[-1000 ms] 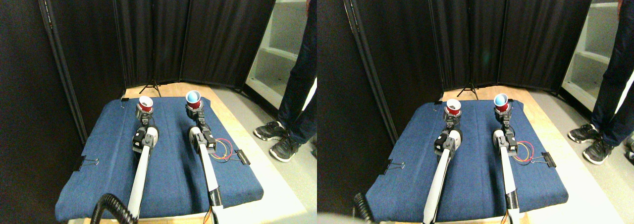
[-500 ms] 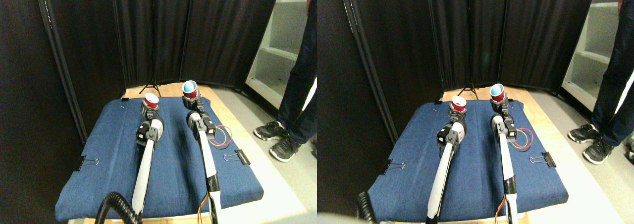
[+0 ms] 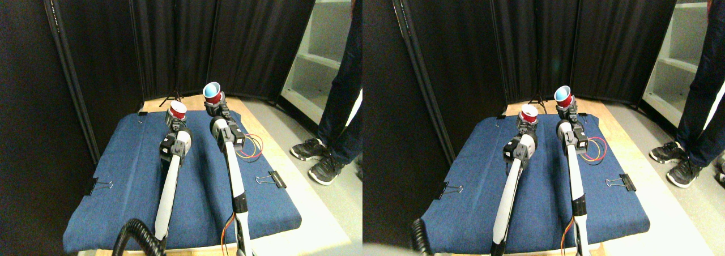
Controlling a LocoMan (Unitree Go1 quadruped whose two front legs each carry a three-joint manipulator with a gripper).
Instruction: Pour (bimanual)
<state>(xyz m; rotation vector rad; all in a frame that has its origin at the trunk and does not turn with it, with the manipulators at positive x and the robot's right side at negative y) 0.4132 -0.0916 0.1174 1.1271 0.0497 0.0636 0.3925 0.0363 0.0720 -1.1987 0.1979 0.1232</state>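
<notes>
My left gripper [image 3: 175,119] is shut on a red cup with a white inside [image 3: 178,110], held upright above the far part of the blue cloth [image 3: 124,165]. To its right and a bit higher, my right gripper [image 3: 216,107] is shut on a red cup with a blue inside [image 3: 212,92]. That cup leans to the left, its mouth turned toward the white-lined cup. The two cups are close together but apart.
Black binder clips [image 3: 276,179] pin the cloth at its edges. Coloured wires [image 3: 252,147] loop by the right arm. Black curtain panels [image 3: 181,35] close the back. A person's legs and shoes [image 3: 331,148] stand at the right by white shelves [image 3: 317,58].
Both arms have risen and come closer together. The blue-lined cup has gone up and tipped further left; the white-lined cup has moved right and up.
</notes>
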